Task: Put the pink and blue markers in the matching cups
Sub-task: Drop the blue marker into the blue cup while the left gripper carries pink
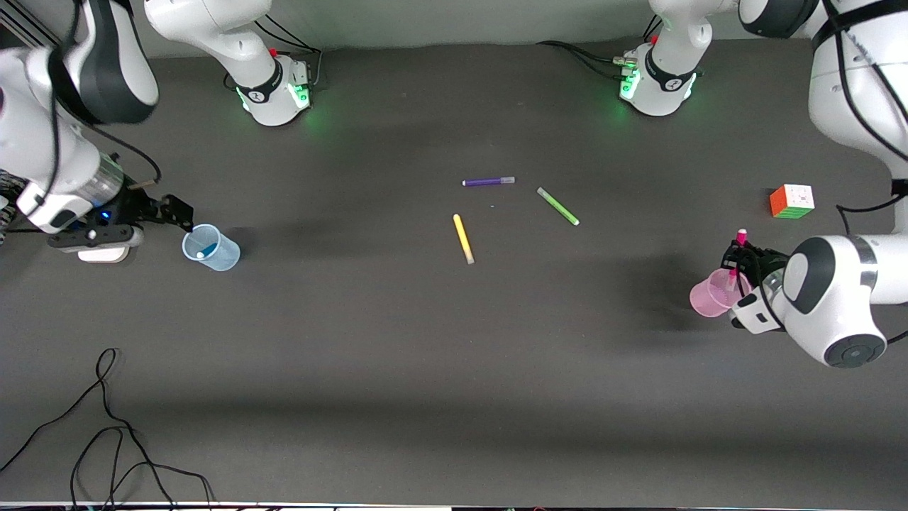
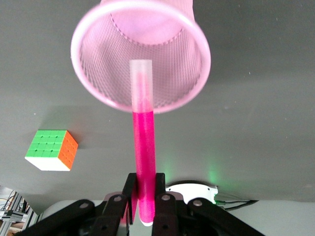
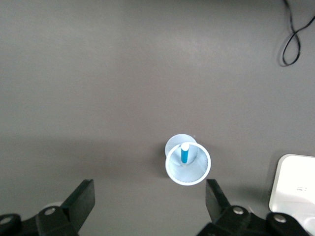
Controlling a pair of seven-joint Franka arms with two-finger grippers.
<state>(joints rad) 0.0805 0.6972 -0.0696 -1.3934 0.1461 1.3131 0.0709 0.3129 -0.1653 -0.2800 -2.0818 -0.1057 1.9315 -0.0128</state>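
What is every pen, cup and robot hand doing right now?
pink marker: held upright, tip in pink cup
blue marker: standing inside blue cup
left gripper: shut on pink marker
right gripper: open above blue cup
purple marker, yellow marker, green marker: lying flat

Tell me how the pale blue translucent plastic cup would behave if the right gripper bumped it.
The pale blue translucent plastic cup looks thin-walled, so probably light and easily shoved. The blue marker stands in it, so it may tip readily. The open right gripper hangs above it, apart.
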